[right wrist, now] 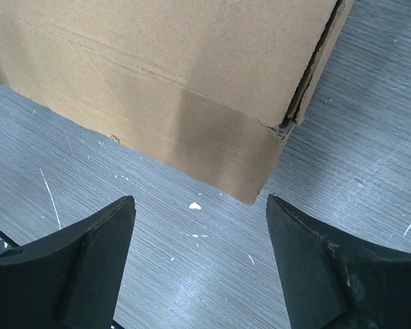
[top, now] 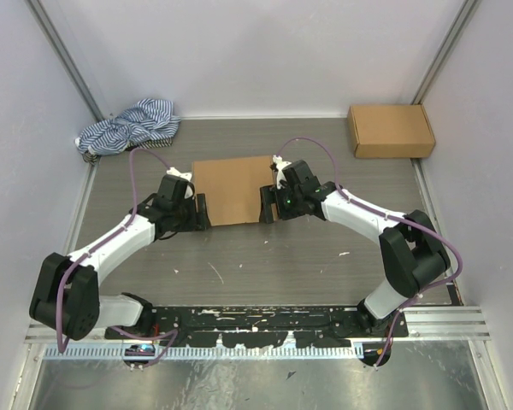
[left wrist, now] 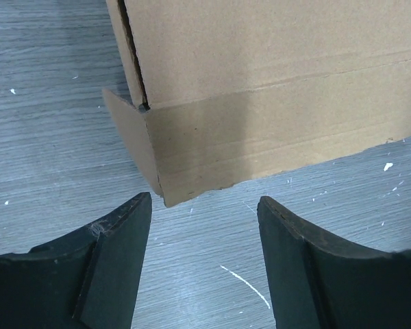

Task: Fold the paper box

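Sitting on the table [top: 291,256], the paper box [top: 232,190] lies between the left tool [top: 203,210] and the right tool [top: 267,206], a corner just ahead of each. Both are wide open, holding nothing. It looks light and stiff; I'd pinch a thin side edge

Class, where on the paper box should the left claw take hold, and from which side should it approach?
Probably the side flap jutting from the paper box at its near-left corner, approached from the left, low along the table. It stands upright and thin, loose from the wall, so the open left claw can straddle it.
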### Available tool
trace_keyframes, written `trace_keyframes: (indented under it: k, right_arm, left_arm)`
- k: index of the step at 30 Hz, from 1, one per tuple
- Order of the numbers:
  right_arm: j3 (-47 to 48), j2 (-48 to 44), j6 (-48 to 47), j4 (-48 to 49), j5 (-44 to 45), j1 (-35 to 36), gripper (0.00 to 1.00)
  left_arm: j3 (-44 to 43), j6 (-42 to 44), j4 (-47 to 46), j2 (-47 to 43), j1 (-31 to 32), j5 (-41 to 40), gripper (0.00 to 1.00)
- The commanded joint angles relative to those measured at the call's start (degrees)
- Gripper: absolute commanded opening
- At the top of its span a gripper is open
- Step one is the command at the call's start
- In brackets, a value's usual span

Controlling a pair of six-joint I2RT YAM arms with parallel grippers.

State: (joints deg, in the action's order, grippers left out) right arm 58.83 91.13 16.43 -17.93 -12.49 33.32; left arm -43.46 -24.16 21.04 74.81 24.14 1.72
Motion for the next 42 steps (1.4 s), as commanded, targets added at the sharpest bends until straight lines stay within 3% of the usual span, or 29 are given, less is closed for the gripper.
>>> trace_keyframes:
  k: [1, 42]
  right_arm:
    - [2.8, -0.4, -0.2, 1.9, -0.3, 0.3, 0.82]
    - [1.7, 3.7, 1.4, 6.8, 0.0, 0.7, 0.80]
  left_arm:
    - [-1.0, 0.3, -0.9, 0.0, 0.0, 1.2, 0.70]
    - [0.0, 0.3, -6.2, 4.6, -0.1, -1.0, 0.69]
